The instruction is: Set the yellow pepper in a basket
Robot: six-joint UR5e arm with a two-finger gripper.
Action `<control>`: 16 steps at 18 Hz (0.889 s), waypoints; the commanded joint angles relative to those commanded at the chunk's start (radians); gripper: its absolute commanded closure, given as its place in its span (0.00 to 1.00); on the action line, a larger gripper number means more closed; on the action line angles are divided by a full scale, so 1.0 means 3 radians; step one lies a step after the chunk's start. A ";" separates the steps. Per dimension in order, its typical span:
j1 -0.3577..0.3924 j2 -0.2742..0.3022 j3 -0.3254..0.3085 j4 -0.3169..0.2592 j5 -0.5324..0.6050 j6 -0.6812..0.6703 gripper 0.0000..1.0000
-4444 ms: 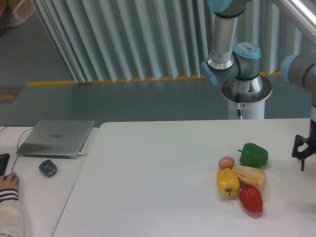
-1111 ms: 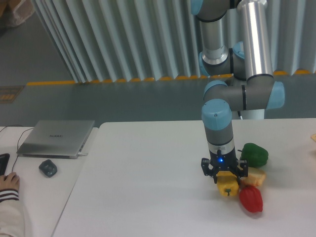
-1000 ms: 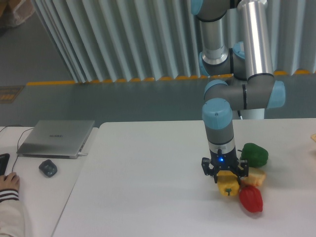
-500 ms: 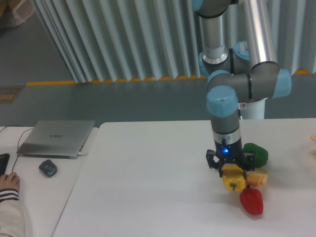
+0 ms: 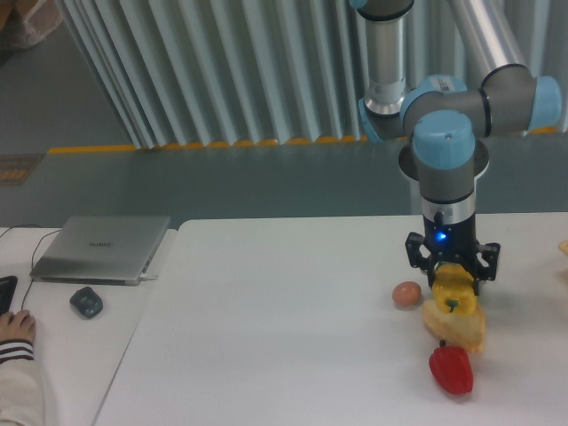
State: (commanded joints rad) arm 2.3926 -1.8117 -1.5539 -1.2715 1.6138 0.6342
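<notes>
"What are you holding?"

"My gripper (image 5: pixel 453 282) is squeezing the yellow pepper (image 5: pixel 452 290) between its two fingers."

"Where is it?"

"It is hanging above the tan wedge (image 5: pixel 454 325), right of the egg (image 5: pixel 406 294), with the red pepper (image 5: pixel 451 369) nearer."

A wall of pale grey-blue corrugated panels (image 5: pixel 222 71) fills the upper part of the frame, ending in a yellow strip (image 5: pixel 195 145) above a dull grey-green floor (image 5: pixel 222 182). A white table (image 5: pixel 266 337) takes up the lower right, and at lower left a second white surface (image 5: pixel 62 355) holds a closed silver laptop (image 5: pixel 99 248) and a dark mouse (image 5: pixel 86 303). The light is flat and even.
</notes>
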 joint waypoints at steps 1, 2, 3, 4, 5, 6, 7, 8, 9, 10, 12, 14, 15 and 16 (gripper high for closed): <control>0.0067 0.0000 0.0000 -0.0041 0.0005 0.0220 0.54; 0.0134 0.0005 0.0000 -0.0052 0.0005 0.0450 0.54; 0.0200 0.0005 0.0000 -0.0052 0.0000 0.0655 0.54; 0.0262 0.0005 0.0015 -0.0047 0.0000 0.0824 0.54; 0.0328 0.0005 0.0025 -0.0031 0.0000 0.0983 0.54; 0.0415 0.0000 0.0056 -0.0026 -0.0010 0.1167 0.54; 0.0491 0.0000 0.0082 -0.0026 -0.0015 0.1326 0.54; 0.0538 -0.0005 0.0097 -0.0026 -0.0020 0.1439 0.54; 0.0589 -0.0020 0.0107 -0.0026 -0.0015 0.1521 0.54; 0.0640 -0.0030 0.0112 -0.0021 -0.0010 0.1597 0.54; 0.0763 -0.0041 0.0133 -0.0031 -0.0005 0.1918 0.54; 0.0890 -0.0056 0.0128 -0.0021 -0.0005 0.2297 0.54; 0.0932 -0.0076 0.0148 -0.0021 -0.0005 0.2380 0.54; 0.0957 -0.0097 0.0163 -0.0006 -0.0005 0.2456 0.54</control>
State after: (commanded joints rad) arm 2.6798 -1.8407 -1.5049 -1.2733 1.6122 1.3711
